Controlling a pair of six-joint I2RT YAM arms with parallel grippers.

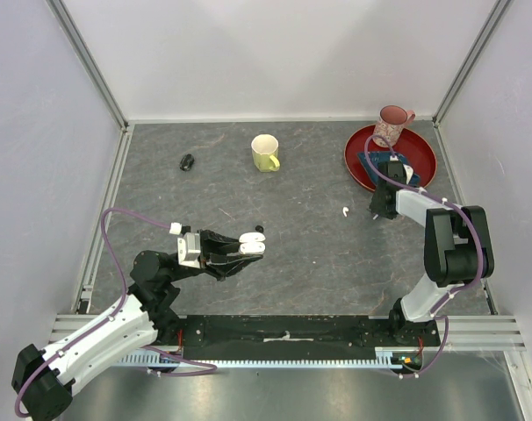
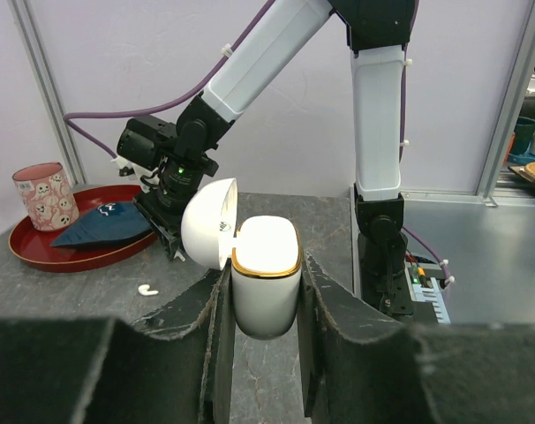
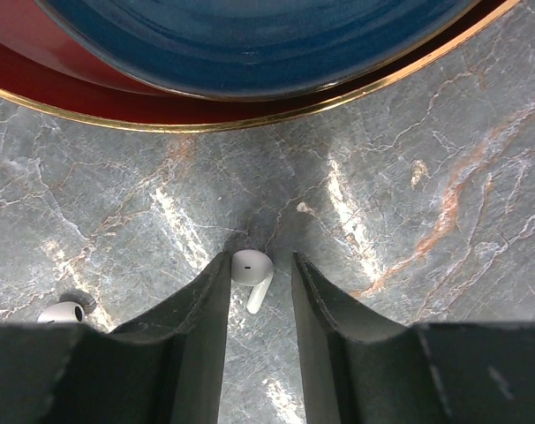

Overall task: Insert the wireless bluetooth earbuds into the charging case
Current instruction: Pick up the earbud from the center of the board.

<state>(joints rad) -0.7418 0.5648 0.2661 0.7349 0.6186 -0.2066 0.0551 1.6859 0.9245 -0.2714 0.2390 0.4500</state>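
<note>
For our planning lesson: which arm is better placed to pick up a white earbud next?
Right. The right claw straddles a white earbud beside the red plate, while the left claw is shut on the open case.

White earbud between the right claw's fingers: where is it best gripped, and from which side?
I'd pinch the white earbud across its rounded head, coming straight down from above: it lies flat on the table, stem running along the right claw's gap, so the fingers meet its two sides.
</note>
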